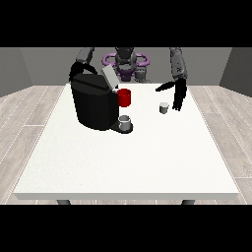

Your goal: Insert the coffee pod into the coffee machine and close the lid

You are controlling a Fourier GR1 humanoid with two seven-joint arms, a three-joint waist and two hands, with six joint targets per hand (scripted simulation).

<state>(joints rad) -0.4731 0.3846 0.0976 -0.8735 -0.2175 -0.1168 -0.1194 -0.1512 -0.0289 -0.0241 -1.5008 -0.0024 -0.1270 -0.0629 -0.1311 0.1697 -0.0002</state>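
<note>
Big white desk (128, 162), black coffee machine (94, 104) at about 10 o'clock with its lid (110, 78) flipped up. Hand at the view's right (178, 96) hangs with fingers straight, holding nothing; the coffee pod (164, 108) sits just at its 8 o'clock.

No readable text, labels, brands, numbers or signs anywhere in view.
</note>
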